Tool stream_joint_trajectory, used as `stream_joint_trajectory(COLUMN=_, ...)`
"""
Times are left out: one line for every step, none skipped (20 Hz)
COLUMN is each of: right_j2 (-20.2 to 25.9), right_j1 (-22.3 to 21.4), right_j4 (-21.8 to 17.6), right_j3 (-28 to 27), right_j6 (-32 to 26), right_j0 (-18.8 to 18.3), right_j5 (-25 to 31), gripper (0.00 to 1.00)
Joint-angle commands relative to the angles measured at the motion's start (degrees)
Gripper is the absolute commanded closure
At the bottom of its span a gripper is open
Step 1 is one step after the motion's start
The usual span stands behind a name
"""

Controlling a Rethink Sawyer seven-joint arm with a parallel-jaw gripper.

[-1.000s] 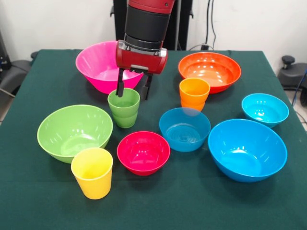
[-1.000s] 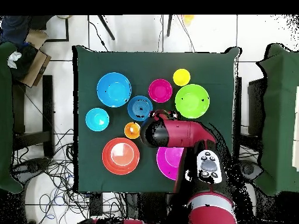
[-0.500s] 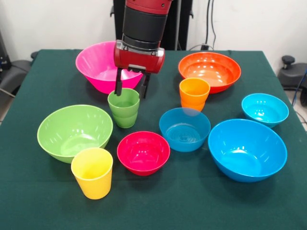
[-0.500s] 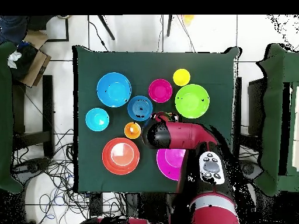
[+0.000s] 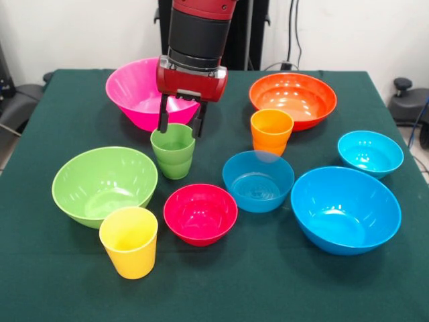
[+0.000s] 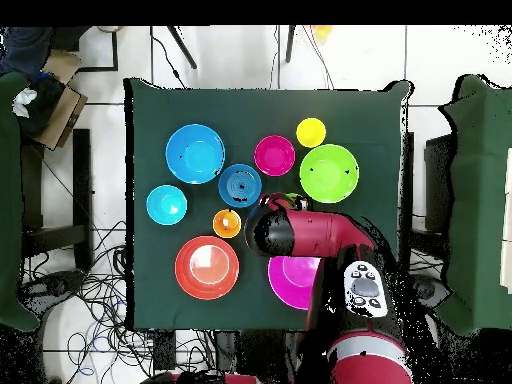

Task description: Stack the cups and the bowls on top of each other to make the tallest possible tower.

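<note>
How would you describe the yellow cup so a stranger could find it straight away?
In the front view, start at the big light green bowl. The yellow cup stands just in front of it, beside the red bowl. It is the only yellow thing, taller than wide, nearest the table's front edge.

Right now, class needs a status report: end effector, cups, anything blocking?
End effector open, fingers straddling green cup's rim, not gripping. Orange cup and yellow cup upright, unstacked. Pink bowl close behind; nothing blocking.

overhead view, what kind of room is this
Likely a robotics lab or test room: a green-clothed table on a tiled floor, loose cables trailing beside it, and a pedestal-mounted red arm reaching over the table.
</note>
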Motion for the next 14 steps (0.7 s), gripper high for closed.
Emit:
stream_joint_trajectory(right_j2=3.9, right_j1=0.5, right_j4=1.5, right_j3=2.1, right_j6=7.4, right_j0=0.6, right_j5=1.3, gripper=0.0)
stream_joint_trajectory(right_j2=3.7, right_j1=0.4, right_j4=1.4, right_j3=2.0, right_j6=7.5, right_j0=0.7, right_j5=1.3, gripper=0.0)
stream_joint_trajectory(right_j2=3.6, right_j1=0.4, right_j4=1.7, right_j3=1.8, right_j6=7.7, right_j0=1.2, right_j5=1.6, gripper=0.0)
stream_joint_trajectory(right_j2=3.6, right_j1=0.3, right_j4=1.7, right_j3=1.9, right_j6=7.8, right_j0=1.3, right_j5=1.7, gripper=0.0)
stream_joint_trajectory(right_j2=3.6, right_j1=0.6, right_j4=1.8, right_j3=1.6, right_j6=7.8, right_j0=1.4, right_j5=1.8, gripper=0.0)
stream_joint_trajectory(right_j2=4.1, right_j1=0.5, right_j4=2.0, right_j3=2.0, right_j6=7.8, right_j0=1.1, right_j5=1.8, gripper=0.0)
stream_joint_trajectory(right_j2=5.1, right_j1=0.4, right_j4=2.9, right_j3=2.8, right_j6=8.5, right_j0=0.4, right_j5=1.6, gripper=0.0)
stream_joint_trajectory(right_j2=6.1, right_j1=0.4, right_j4=4.2, right_j3=4.1, right_j6=9.8, right_j0=-0.4, right_j5=0.7, gripper=0.0)
stream_joint_trajectory(right_j2=6.0, right_j1=0.4, right_j4=5.1, right_j3=4.5, right_j6=11.3, right_j0=-0.2, right_j5=-0.5, gripper=0.0)
stream_joint_trajectory(right_j2=5.6, right_j1=0.5, right_j4=6.1, right_j3=4.9, right_j6=12.6, right_j0=0.1, right_j5=-1.0, gripper=0.0)
stream_joint_trajectory(right_j2=5.0, right_j1=0.5, right_j4=7.1, right_j3=5.3, right_j6=13.6, right_j0=0.7, right_j5=-1.3, gripper=0.0)
stream_joint_trajectory(right_j2=4.5, right_j1=0.6, right_j4=7.9, right_j3=5.6, right_j6=14.3, right_j0=1.1, right_j5=-1.2, gripper=0.0)
stream_joint_trajectory(right_j2=3.6, right_j1=0.7, right_j4=8.2, right_j3=5.5, right_j6=14.5, right_j0=1.7, right_j5=-1.6, gripper=0.0)
stream_joint_trajectory(right_j2=3.5, right_j1=0.8, right_j4=8.7, right_j3=5.7, right_j6=14.6, right_j0=1.8, right_j5=-1.6, gripper=0.0)
